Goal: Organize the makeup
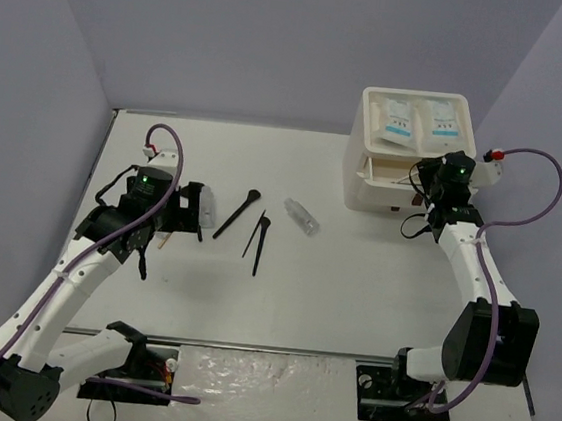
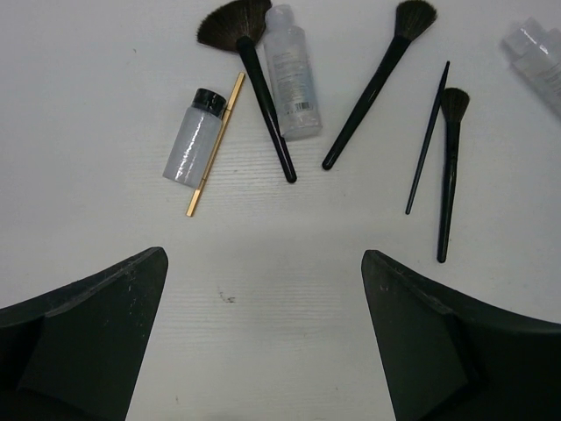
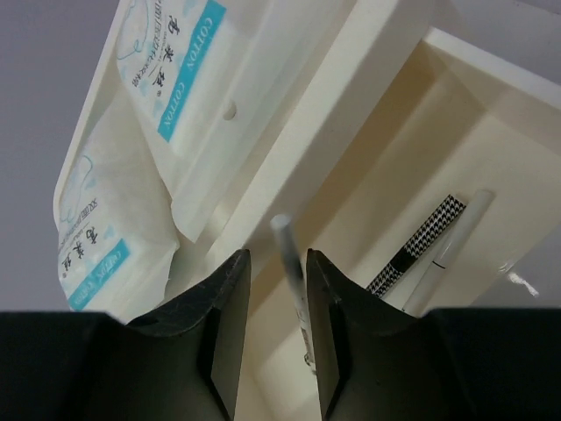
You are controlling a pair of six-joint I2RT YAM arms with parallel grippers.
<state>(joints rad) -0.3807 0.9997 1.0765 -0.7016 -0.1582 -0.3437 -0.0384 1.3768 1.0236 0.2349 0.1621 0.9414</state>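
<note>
Left hand (image 2: 263, 263) released wide above brushes (image 2: 263, 105) on the counter (image 2: 88, 88); right hand (image 3: 278, 263) straddles a white stick (image 3: 285, 232) over the drawer (image 3: 456, 114), grip unclear

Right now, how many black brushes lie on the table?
4: fan brush by the vials, round brush right of it, then liner and small brush. Others may be hidden.
</note>
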